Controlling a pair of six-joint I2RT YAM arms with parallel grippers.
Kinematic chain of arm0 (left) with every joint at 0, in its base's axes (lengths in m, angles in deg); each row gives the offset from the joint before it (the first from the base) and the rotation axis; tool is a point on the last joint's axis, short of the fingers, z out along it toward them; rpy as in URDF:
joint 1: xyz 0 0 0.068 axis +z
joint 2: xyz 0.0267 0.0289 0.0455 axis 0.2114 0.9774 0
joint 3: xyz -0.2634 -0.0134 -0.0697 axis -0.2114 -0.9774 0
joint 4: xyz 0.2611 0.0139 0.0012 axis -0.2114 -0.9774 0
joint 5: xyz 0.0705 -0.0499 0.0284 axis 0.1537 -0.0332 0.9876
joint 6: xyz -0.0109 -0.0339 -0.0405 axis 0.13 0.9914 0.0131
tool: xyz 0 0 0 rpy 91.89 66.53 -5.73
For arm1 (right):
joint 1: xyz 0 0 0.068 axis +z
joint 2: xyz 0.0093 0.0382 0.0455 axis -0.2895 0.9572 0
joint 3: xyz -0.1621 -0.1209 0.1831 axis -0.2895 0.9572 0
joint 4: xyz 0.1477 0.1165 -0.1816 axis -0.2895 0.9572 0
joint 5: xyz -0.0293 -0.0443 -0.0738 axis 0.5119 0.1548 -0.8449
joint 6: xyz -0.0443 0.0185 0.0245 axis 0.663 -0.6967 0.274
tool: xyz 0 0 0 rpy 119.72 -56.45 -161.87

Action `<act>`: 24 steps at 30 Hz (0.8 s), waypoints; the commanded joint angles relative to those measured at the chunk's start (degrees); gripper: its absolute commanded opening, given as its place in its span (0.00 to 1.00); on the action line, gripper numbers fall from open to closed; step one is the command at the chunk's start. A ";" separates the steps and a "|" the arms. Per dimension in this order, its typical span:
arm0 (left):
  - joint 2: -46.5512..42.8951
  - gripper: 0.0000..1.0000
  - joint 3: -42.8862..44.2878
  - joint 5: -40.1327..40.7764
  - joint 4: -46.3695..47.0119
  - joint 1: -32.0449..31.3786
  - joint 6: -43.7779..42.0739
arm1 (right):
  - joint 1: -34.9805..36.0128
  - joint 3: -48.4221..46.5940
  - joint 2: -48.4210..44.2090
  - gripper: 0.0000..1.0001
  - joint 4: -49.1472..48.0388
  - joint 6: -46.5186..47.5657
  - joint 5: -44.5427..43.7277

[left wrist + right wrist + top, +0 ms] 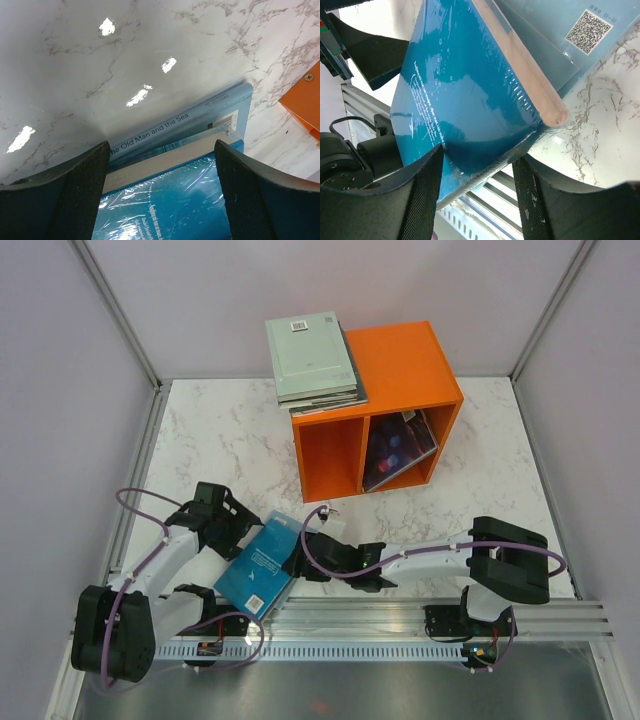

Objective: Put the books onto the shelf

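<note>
A teal book in plastic wrap tilts up off a light blue book that lies flat near the table's front. My right gripper is part open at the teal book's near corner, one pad on the cover and the other fingertip under its edge. My left gripper stands open over the teal book's far side, which is wider than the gap. The orange shelf stands at the back, with a dark book leaning in its right cubby.
A stack of pale grey-green books lies on the shelf's top left corner, overhanging it. The shelf's left cubby shows nothing inside. An aluminium rail runs along the near edge, just under the right gripper. Grey walls close the table in.
</note>
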 commanded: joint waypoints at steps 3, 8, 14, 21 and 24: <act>-1.07 0.87 0.29 -9.98 -6.90 -2.60 1.75 | -0.43 -5.50 -0.84 0.61 -13.60 0.76 -4.81; -1.43 0.87 1.51 -8.92 -7.69 -2.68 -0.18 | -0.07 -5.07 0.31 0.63 -16.32 0.76 -5.07; -1.07 0.87 4.24 -10.24 -8.21 -2.68 -6.42 | -0.16 -3.92 -2.77 0.64 -18.17 3.66 -7.70; -3.44 0.87 4.58 -11.56 -8.47 -2.68 -10.55 | -0.86 -5.67 1.79 0.63 -22.47 3.58 -6.04; -3.62 0.87 5.99 -12.09 -9.62 -2.68 -14.50 | -0.87 -5.77 3.73 0.62 -25.02 2.70 -5.24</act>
